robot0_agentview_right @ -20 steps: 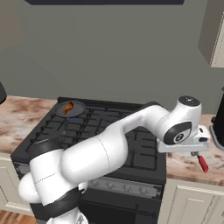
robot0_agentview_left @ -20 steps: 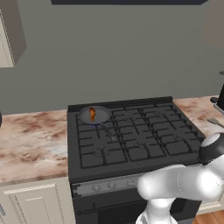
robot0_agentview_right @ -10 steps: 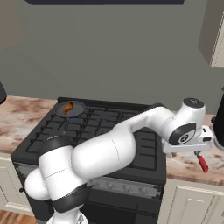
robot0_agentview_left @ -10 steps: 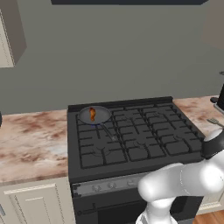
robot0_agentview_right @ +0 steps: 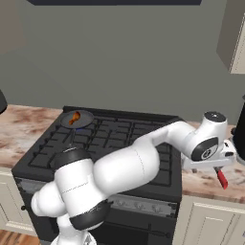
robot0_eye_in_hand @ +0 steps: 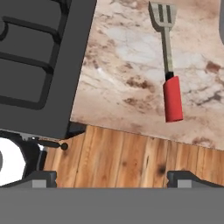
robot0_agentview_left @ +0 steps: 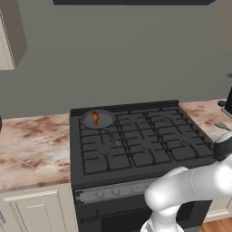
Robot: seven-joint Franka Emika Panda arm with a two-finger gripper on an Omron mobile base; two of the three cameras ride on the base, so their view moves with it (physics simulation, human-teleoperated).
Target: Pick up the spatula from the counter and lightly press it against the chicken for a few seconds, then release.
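I have the arm swung out to the right of the black gas stove (robot0_agentview_left: 136, 145), with the hand over the front edge of the brown-veined marble counter (robot0_eye_in_hand: 127, 65). In the hand view the two-finger gripper (robot0_eye_in_hand: 115, 176) stands wide: its dark fingertips (robot0_eye_in_hand: 40, 176) sit far apart at the bottom of the picture with nothing between them, and plank wooden floor (robot0_eye_in_hand: 131, 153) shows in the gap. The spatula with the slotted metal blade and red handle (robot0_eye_in_hand: 167, 61) lies flat on the counter, well apart from the stove's edge. Its handle points toward the counter's front edge and its blade toward the back. It lies ahead of the right-hand fingertip rather than centred between the two, and the fingers do not touch it. From the right base view I see the red handle poking out just below the hand, near the counter's front edge. In the left base view the blade end shows on the counter right of the stove. The orange-brown piece of chicken (robot0_agentview_left: 95, 118) sits in a small round grey frying pan (robot0_agentview_left: 107, 122) on the stove's back left burner, well apart from the spatula and from the hand; the pan's dark handle points toward the front of the stove.
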